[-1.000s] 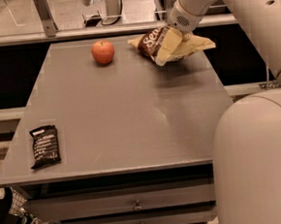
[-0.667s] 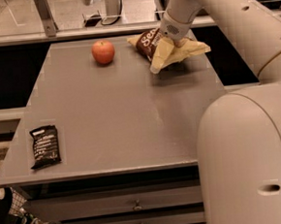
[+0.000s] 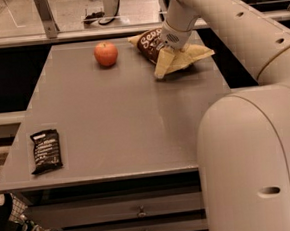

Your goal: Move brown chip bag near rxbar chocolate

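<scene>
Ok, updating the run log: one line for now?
gripper at brown chip bag, far right | rxbar chocolate near-left corner | bag not yet near bar

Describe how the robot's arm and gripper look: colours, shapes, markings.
The arm is a smooth cream-white tube with rounded joints and small dark oval slots; no cables show. Its gripper, at the brown chip bag far across the table, has a grey wrist collar.

The gripper (image 3: 173, 40) at the far right of the worktop (image 3: 120, 114) covers the middle of the brown chip bag (image 3: 178, 59), cutting its white lettering short. Well away from the gripper, at the near left corner, the rxbar chocolate (image 3: 46, 151) bears text too small to read.
</scene>
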Available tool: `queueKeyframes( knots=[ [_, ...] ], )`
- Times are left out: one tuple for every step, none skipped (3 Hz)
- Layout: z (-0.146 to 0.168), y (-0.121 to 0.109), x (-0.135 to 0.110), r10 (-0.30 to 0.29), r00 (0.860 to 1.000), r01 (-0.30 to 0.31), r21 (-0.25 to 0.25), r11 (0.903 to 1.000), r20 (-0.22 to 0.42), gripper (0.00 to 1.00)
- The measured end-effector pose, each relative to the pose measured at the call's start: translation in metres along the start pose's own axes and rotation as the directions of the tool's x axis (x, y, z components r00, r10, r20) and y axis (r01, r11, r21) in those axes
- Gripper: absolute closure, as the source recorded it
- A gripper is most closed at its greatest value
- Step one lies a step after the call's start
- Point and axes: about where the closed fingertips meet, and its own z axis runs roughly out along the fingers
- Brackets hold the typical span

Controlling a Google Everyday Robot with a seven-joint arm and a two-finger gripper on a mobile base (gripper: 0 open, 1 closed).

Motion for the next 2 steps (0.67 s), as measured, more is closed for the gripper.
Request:
queueKeyframes(
  knots=[
    [0.0035,0.0004,-0.0004,-0.001,1.0,0.001,-0.003,1.0,-0.001,0.7],
    [0.0027,0.0002,-0.0007,-0.001,1.0,0.001,-0.003,1.0,-0.001,0.94]
  ],
)
